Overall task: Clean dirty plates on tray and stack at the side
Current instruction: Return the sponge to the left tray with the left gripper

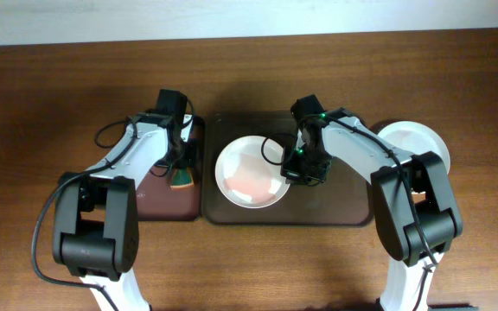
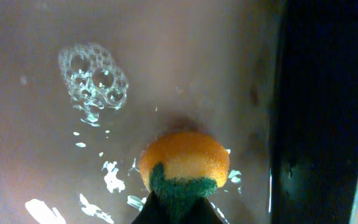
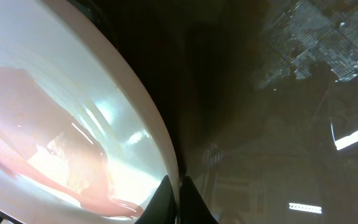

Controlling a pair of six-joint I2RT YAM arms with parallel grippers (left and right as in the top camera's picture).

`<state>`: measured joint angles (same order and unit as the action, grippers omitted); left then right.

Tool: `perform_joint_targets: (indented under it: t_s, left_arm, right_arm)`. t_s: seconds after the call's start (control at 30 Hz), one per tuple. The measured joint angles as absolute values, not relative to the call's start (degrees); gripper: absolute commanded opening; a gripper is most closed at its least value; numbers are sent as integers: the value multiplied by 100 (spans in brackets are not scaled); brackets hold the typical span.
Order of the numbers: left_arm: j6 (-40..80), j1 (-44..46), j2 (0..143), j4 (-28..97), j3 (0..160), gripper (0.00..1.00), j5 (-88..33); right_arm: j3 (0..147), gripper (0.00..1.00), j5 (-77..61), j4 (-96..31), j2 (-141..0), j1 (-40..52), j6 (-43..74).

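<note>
Wooden table (image 1: pixel 249 268): right gripper (image 3: pixel 176 198) pinches rim of smeared round white plate (image 1: pixel 245 160) on dark brown rectangular tray (image 1: pixel 335 207), left gripper (image 2: pixel 178 210) clamps orange-green sponge (image 2: pixel 184 158); wiping judged due next

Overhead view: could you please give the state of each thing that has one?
Plate: smeared red, on brown tray, rim pinched by right tool.
Side plate: white, no smear visible, on table.
Sponge: gripped by left tool, on wet, sudsy maroon tray.

Left end effector (image 2: pixel 178 210) clamps an orange-and-green sponge (image 2: pixel 185 158) on the wet surface (image 2: pixel 185 56). Soap bubbles (image 2: pixel 95 78) upper-left of the sponge, black rim (image 2: pixel 316 112) right of it.
</note>
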<state>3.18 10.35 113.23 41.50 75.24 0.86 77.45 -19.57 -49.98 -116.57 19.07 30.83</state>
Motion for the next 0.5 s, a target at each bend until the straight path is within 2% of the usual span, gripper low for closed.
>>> perform_joint_targets:
  t_s: [0.17,0.23,0.27,0.33,0.4,0.43,0.47,0.5]
  left_arm:
    - [301,945,11338,4967,7743,60,40]
    - [298,961,11338,5218,7747,46,-78]
    - [301,985,11338,5251,7747,35,-128]
    - [305,1033,11338,5297,7747,32,-158]
    - [292,1055,11338,5433,7747,33,-174]
    - [292,1059,11338,5507,7747,38,-176]
    - [294,1059,11338,5520,7747,50,-174]
    - [298,1059,11340,5586,7747,56,-176]
  right_arm:
    - [7745,4,-1957,-4998,-11657,1907,3081]
    - [7745,4,-1957,-4998,-11657,1907,3081]
    - [7745,4,-1957,-4998,-11657,1907,3083]
    - [7745,4,-1957,-4998,-11657,1907,3081]
    - [7745,4,-1957,-4998,-11657,1907,3083]
    - [7745,4,-1957,-4998,-11657,1907,3079]
    - [7745,4,-1957,-5002,-11657,1907,3079]
    - [7745,4,-1957,-5015,-11657,1907,3085]
